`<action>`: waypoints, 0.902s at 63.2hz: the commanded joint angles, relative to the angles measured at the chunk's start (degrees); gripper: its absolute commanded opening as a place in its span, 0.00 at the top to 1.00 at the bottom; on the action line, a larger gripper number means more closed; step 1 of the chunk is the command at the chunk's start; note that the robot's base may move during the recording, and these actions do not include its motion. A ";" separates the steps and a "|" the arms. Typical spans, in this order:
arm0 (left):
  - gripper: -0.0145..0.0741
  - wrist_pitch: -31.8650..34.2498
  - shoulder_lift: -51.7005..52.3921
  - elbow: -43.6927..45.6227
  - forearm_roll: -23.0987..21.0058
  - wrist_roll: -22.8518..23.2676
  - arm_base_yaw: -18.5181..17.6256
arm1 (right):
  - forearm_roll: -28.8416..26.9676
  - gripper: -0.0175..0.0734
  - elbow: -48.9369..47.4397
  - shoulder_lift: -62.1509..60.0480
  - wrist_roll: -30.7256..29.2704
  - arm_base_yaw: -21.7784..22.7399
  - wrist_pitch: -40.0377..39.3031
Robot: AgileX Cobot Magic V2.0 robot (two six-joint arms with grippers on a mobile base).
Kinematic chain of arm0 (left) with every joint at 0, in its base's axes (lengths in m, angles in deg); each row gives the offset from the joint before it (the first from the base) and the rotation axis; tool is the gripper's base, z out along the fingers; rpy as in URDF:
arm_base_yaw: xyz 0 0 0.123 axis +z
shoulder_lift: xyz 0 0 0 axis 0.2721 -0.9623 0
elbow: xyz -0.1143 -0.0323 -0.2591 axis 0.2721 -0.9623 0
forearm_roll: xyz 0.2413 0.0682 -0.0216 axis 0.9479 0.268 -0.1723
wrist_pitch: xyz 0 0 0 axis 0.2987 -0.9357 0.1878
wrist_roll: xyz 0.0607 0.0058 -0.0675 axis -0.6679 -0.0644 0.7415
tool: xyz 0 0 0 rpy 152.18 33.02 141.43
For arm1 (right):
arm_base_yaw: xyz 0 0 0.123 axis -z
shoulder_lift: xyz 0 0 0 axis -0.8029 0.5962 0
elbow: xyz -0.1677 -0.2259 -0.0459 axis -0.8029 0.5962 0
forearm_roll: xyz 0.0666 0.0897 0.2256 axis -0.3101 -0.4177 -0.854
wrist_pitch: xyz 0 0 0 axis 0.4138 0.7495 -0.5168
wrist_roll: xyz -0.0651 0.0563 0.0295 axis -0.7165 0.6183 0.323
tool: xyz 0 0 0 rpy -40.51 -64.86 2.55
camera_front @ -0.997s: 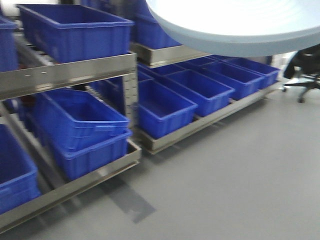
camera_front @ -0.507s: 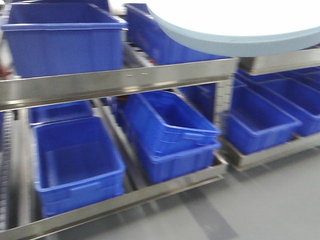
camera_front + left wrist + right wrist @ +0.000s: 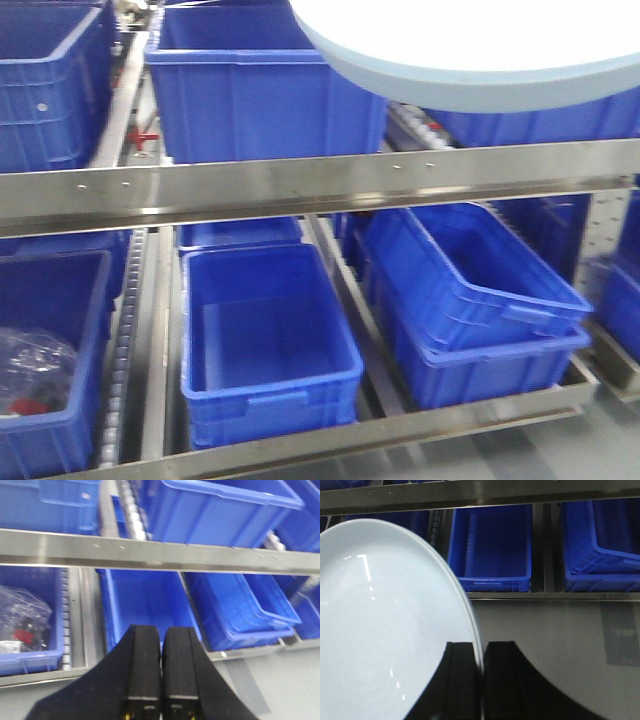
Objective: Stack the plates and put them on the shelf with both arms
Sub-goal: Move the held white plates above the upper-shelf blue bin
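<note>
I hold the plates [image 3: 385, 630] by their rim in my right gripper [image 3: 481, 680], its two black fingers [image 3: 462, 680] pressed together on the thin white edge; from my right wrist the glossy white face fills the left side of the view, and I see one rim line only, so I cannot tell whether one plate or two sit in the pinch. In the front view the same white disc shows its broad face above and in front of the steel shelf rail [image 3: 300, 185], covering the upper right of the rack. My left gripper [image 3: 161, 680] carries nothing, its fingers closed flat against each other, pointing towards the rail from the floor side. Just under the rail, straight below the plates' left edge, sits an empty blue bin [image 3: 268, 345] on the lower level. To the right of that bin two nested blue bins [image 3: 480, 310] rest, the upper one tilted in the lower. To the left of the empty bin another blue bin [image 3: 50, 360] holds clear plastic bags with something red inside. Above the rail a large blue bin [image 3: 255, 90] stands on the upper level, with roller tracks beside it. Grey floor [image 3: 545, 630] lies in front of the rack's lowest rail.
</note>
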 commanded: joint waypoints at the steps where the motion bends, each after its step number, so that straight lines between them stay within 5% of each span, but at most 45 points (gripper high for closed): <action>1: 0.74 4.35 0.14 1.68 -0.36 -0.05 -0.30 | -0.58 0.76 -1.82 -0.78 -0.37 -0.03 -4.84; 57: 0.74 4.35 0.14 1.68 -0.36 -0.05 -0.30 | -0.58 0.76 -1.82 -0.78 -0.37 -0.03 -4.84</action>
